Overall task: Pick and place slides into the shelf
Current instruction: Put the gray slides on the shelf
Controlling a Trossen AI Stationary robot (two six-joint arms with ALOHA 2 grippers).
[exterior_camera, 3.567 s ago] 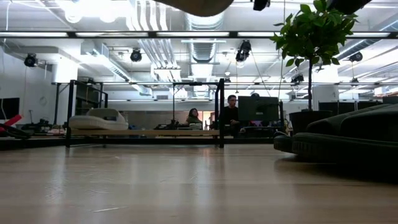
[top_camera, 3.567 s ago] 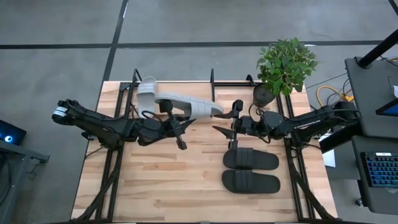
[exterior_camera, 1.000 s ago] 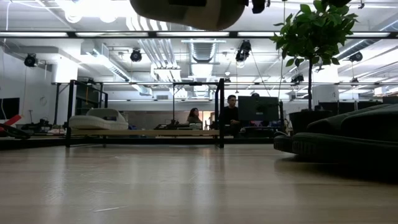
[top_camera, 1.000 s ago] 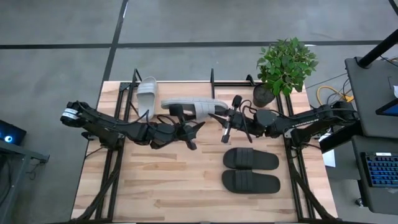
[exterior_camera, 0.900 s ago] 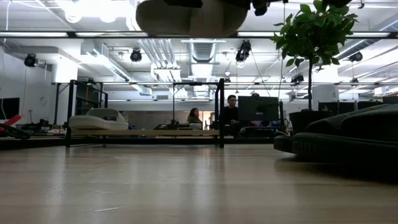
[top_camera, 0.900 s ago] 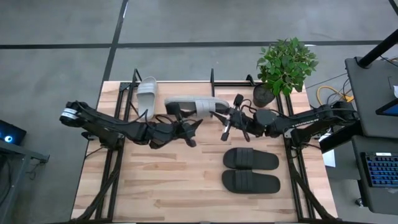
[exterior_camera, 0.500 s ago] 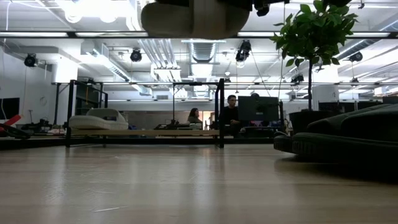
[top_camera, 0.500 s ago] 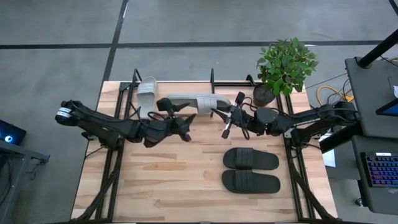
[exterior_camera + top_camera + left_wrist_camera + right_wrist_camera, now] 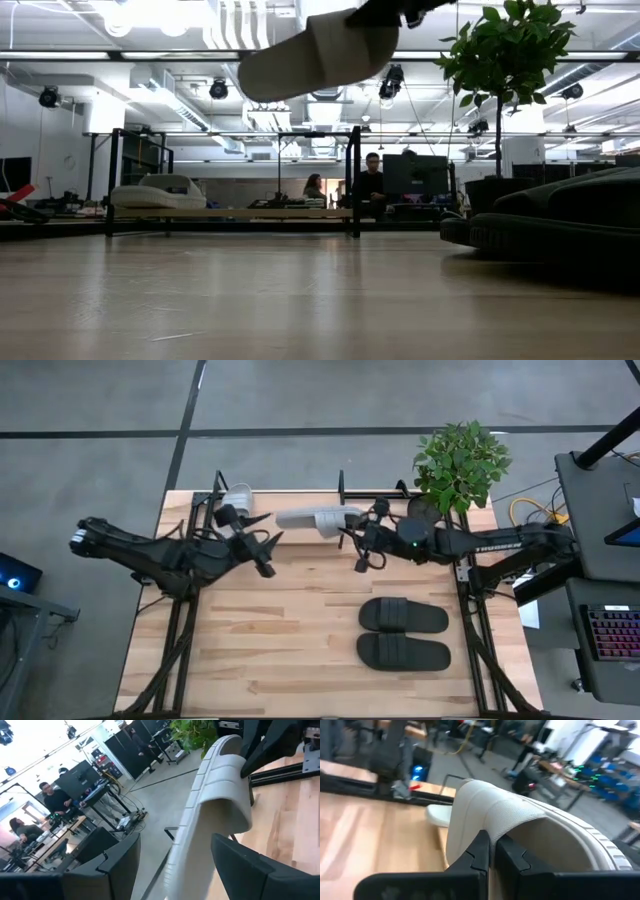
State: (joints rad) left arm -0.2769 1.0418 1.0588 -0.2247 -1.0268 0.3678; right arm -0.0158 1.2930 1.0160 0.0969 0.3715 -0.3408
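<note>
My right gripper is shut on a light grey slide and holds it in the air over the table's far side, near the shelf. In the low view this slide slants down away from the gripper. My left gripper stands open to the left of it, apart from it; in its wrist view the slide shows ahead of the open fingers. A second grey slide lies sole down on the shelf board. Two black slides lie on the table at the right. My right gripper pinches the edge of the grey slide's wide strap between its two fingers, one finger on the strap's inner side and one outside. The fingers come nearly level from the table's right. The slide is lifted clear and tilted, its free end lowest.
A potted plant stands at the far right corner beside the shelf. The black slides take up the right near part of the table. Bare wood lies at the near left. People sit at desks in the room beyond.
My left gripper has come off the grey slide and drawn back toward the table's left edge. My right gripper has carried the slide toward the far edge and the shelf. The slide, level before, now tips with its free end down.
</note>
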